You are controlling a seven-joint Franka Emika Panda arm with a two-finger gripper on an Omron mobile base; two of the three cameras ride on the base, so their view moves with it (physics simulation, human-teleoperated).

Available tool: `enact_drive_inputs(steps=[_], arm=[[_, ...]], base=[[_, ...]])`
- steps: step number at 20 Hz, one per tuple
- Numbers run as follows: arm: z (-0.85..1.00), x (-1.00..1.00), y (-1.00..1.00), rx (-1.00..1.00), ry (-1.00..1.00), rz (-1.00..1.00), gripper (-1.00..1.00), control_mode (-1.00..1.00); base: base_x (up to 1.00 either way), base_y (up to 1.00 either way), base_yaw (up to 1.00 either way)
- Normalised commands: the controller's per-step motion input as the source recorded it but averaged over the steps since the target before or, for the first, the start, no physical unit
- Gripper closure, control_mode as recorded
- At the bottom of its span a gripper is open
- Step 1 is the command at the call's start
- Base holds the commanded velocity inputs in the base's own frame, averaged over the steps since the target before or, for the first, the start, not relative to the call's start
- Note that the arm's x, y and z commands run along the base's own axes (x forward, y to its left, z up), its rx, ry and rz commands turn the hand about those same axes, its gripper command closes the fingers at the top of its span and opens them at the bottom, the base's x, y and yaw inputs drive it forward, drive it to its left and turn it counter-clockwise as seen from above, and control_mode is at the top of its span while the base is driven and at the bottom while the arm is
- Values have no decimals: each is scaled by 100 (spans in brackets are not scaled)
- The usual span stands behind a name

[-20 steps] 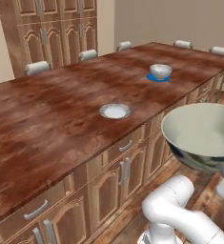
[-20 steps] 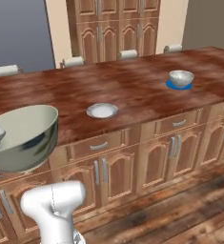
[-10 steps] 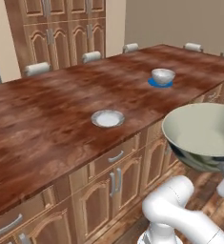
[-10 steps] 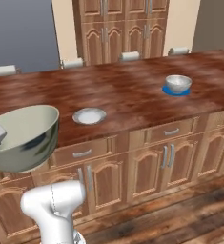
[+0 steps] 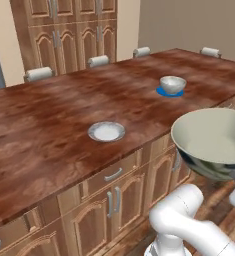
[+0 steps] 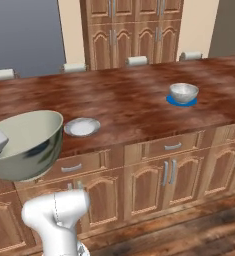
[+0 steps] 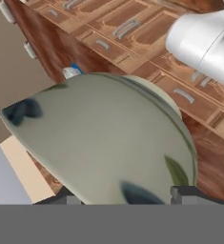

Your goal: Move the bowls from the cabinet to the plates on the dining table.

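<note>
Pincer (image 7: 123, 198) grips green bowl (image 5: 213, 142) by its rim, off the bench's (image 5: 49, 125) near edge; rigid, smooth, breakable, so rim hold suits it.

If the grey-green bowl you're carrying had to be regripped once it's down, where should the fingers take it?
By the rim, from above: one finger inside, one outside the wall. The grey-green bowl with the cream inside is deep, round and upright, with its mouth open upward, probably too wide to span. The gripper holds it at the edge now, apparently much like that.
</note>
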Motion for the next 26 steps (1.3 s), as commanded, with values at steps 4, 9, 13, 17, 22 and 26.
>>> enact_drive_inputs(steps=[4,9,13,17,22,26], arm=[[0,0,0,0,0,0,100,100],[0,0,0,0,0,0,100,100],[0,0,0,0,0,0,100,100],[0,0,0,0,0,0,100,100],[0,0,0,0,0,0,100,100],[0,0,0,0,0,0,100,100]], base=[[57,-2,5],[53,0,3],[44,0,3],[39,-1,3],[34,-4,3],[36,-16,2]])
